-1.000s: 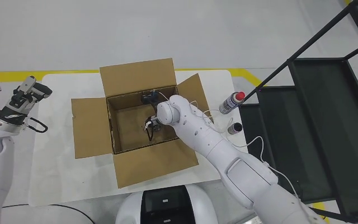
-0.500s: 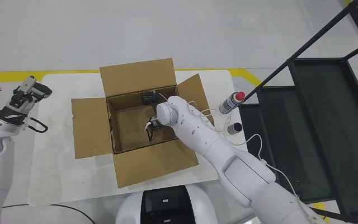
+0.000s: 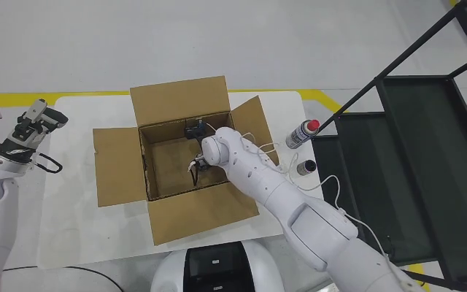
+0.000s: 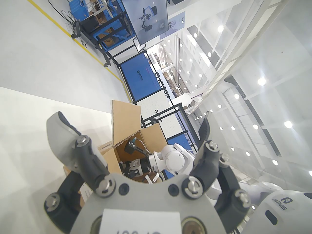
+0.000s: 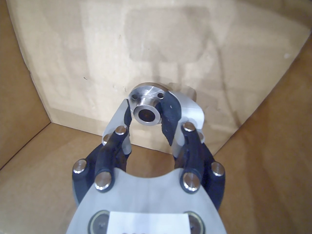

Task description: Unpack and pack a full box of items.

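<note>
At your far left, the left gripper (image 3: 38, 120) hangs beyond the table's edge, fingers spread wide and holding nothing; next comes the open cardboard box (image 3: 117, 166), flaps splayed on the white table (image 3: 73, 233); down inside it, the right gripper (image 5: 147, 107) is closing around the neck of a flanged metal hub (image 5: 143, 96), one pad on each side of the collar; whether the hub rests on the box floor you cannot tell; judge it solid, heavy for its size, rigid and slick, so the narrow neck is the sound hold, since the flange would catch a slip; further right, a red-capped spray can (image 3: 301, 133) sits just beyond the right flap.
</note>
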{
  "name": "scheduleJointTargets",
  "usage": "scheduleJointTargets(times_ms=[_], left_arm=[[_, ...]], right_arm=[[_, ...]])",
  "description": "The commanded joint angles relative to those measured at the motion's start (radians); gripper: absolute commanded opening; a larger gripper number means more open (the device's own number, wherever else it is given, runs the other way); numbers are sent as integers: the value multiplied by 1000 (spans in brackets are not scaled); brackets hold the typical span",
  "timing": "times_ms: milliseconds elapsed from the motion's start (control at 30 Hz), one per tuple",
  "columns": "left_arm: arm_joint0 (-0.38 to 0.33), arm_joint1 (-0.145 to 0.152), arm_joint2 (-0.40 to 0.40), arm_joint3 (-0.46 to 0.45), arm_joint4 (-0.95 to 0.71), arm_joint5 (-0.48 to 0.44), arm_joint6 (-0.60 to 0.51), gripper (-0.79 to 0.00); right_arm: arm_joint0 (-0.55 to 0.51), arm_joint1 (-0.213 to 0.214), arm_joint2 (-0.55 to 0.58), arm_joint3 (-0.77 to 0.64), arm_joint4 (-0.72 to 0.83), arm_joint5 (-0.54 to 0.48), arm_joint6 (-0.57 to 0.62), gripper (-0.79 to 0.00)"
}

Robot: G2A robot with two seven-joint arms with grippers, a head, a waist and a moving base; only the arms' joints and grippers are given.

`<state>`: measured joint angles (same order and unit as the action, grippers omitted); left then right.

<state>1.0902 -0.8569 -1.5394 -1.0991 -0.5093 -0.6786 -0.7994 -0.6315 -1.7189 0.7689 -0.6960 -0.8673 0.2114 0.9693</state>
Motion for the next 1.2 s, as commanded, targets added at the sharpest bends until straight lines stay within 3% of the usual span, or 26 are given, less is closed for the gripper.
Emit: scheduleJointTargets(times_ms=[0, 67, 133, 400, 833, 1167], left_arm=[[0, 0, 0, 0, 0, 0, 0, 0], [0, 0, 0, 0, 0, 0, 0, 0], [0, 0, 0, 0, 0, 0, 0, 0], [0, 0, 0, 0, 0, 0, 0, 0], [0, 0, 0, 0, 0, 0, 0, 0], [0, 0, 0, 0, 0, 0, 0, 0]], right_arm=[[-4, 2, 0, -9, -15, 10, 1, -591], [-9, 4, 1, -26, -26, 20, 6, -714], [-16, 7, 1, -50, -43, 31, 11, -785], [-81, 34, 33, -200, -85, 39, 52, -785], [-309, 119, 141, -698, -280, 30, 176, -785], [-335, 129, 157, -741, -306, 9, 177, -785]])
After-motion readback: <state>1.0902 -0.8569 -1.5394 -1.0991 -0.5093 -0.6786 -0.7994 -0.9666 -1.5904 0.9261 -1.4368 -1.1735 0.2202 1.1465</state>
